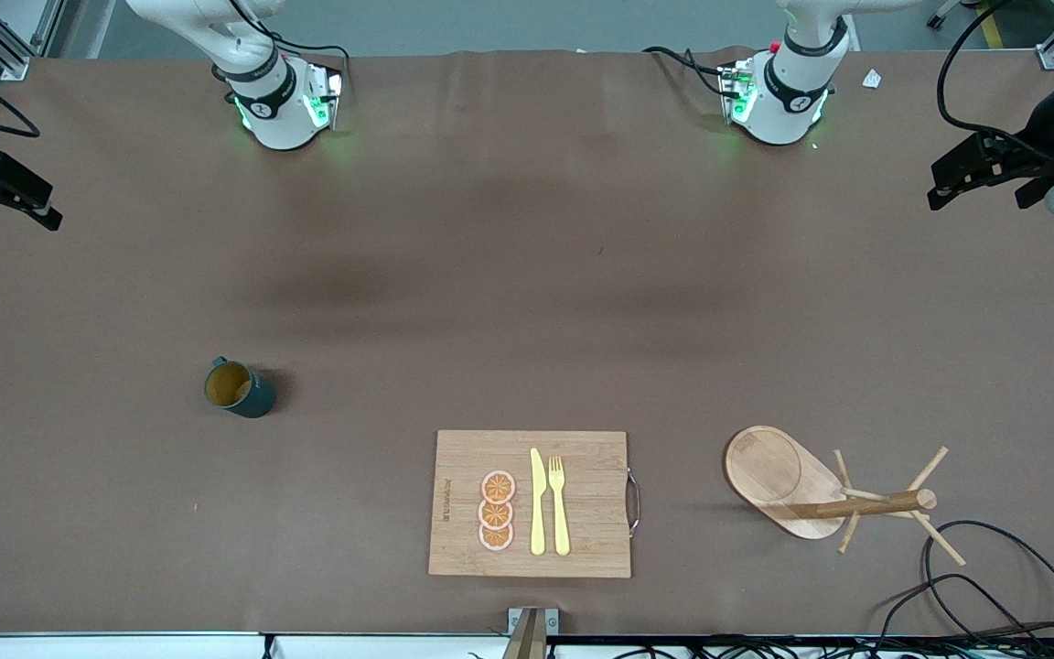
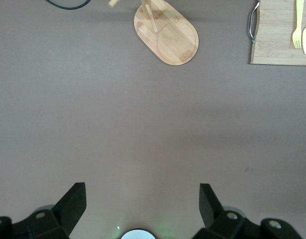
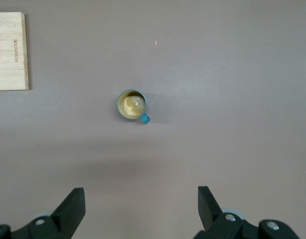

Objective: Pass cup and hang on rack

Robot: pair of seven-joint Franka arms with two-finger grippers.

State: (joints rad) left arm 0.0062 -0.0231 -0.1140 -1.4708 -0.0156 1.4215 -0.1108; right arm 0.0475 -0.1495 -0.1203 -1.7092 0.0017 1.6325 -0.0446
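One cup [image 1: 239,388] stands upright on the desk toward the right arm's end, at about nine o'clock from the cutting board [image 1: 531,502]. You may judge it light, rigid and smooth; take it by the rim or wall. One rack [image 1: 820,490]. Both pincers hang wide open and empty, right pincer [image 3: 141,206] above the cup, left pincer [image 2: 143,204] above bare desk.
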